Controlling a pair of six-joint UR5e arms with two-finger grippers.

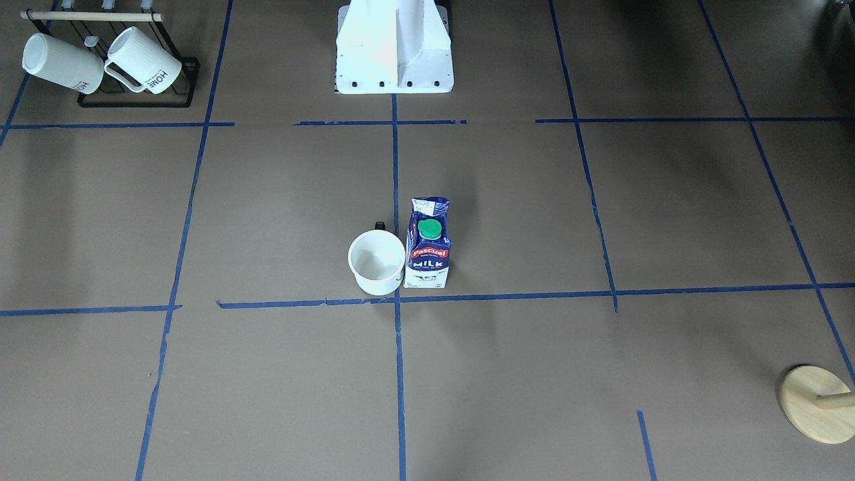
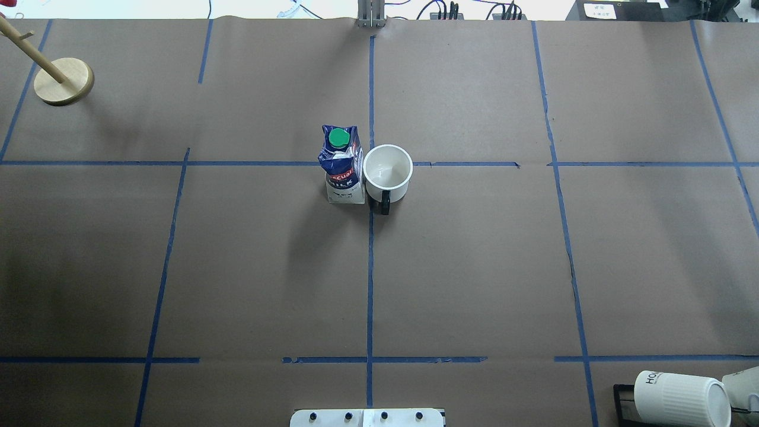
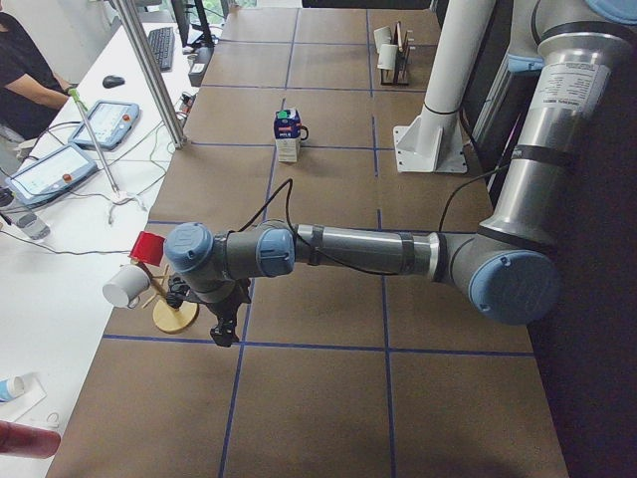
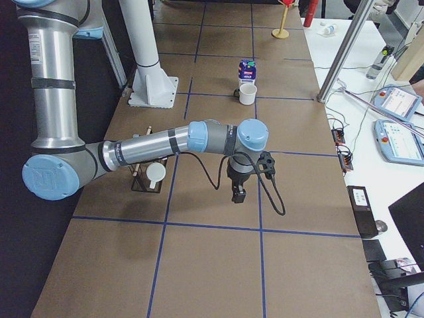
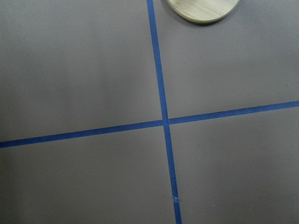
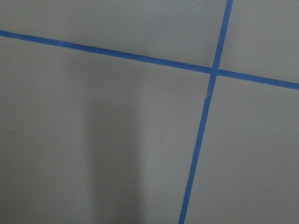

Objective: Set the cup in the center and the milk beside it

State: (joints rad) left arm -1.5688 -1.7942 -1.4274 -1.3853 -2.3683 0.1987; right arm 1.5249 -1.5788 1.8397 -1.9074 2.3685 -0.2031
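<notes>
Overhead exterior: cup [image 2: 388, 172] upright, mouth up, on the bench [image 2: 474, 267] at the crossing of the centre tape line [image 2: 370, 267] and the far cross line, sitting just on the robot's right of the centre line. Black handle points back toward the robot. Milk [image 2: 343, 169] upright just beside it on the robot's left, green cap on top; sides look to be touching, can't confirm contact. Nothing is gripping either.

Front-facing view agrees: the two stand side by side, carton taller.

Left arm [image 3: 338, 249] stretched out high over the bench end, well apart from the pair, next to the wooden stand [image 2: 63, 81]. Left jaws point down; wide open.

Right arm [image 4: 165, 142] reaches out over the opposite end by the mug rack [image 1: 137, 100], which holds two white mugs [image 1: 143, 60]. Right jaws point down; likewise wide open.
</notes>
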